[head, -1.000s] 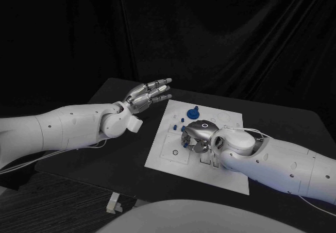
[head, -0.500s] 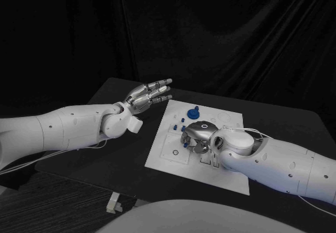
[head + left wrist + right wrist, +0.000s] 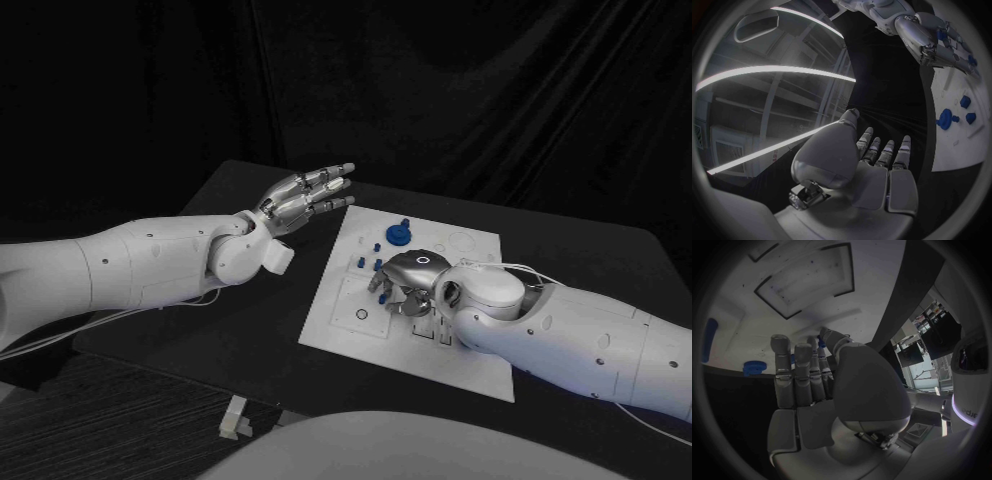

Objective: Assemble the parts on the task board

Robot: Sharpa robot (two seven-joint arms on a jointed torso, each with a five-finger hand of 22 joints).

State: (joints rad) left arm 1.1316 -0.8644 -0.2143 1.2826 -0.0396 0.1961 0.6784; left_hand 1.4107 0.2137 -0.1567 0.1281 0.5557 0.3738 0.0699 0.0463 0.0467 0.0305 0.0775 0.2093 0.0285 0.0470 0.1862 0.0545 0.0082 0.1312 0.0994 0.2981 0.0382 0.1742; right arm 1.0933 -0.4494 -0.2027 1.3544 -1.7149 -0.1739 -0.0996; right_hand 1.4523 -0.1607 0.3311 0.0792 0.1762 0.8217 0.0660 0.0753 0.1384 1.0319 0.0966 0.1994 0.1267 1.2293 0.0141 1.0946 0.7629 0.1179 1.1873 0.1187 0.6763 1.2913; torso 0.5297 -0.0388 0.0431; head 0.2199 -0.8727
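The white task board (image 3: 361,335) lies in the middle of the black table. My right hand (image 3: 408,283) hangs low over the board's middle with its fingers curled down. In the right wrist view a small blue part (image 3: 821,343) stands released between its thumb and fingertips, on the board (image 3: 786,285). A large blue round part (image 3: 397,235) and smaller blue pieces (image 3: 356,262) stand on the board's far half. My left hand (image 3: 306,195) floats open, fingers spread, left of the board's far corner and touching nothing.
The left wrist view shows the board's edge (image 3: 957,140) with blue parts (image 3: 947,119) beyond my open left hand (image 3: 873,165), and the right hand (image 3: 932,45) farther off. Bare black table (image 3: 245,320) surrounds the board.
My right hand has stayed nearly in place while its fingers have opened somewhat. The left hand has stayed in place.
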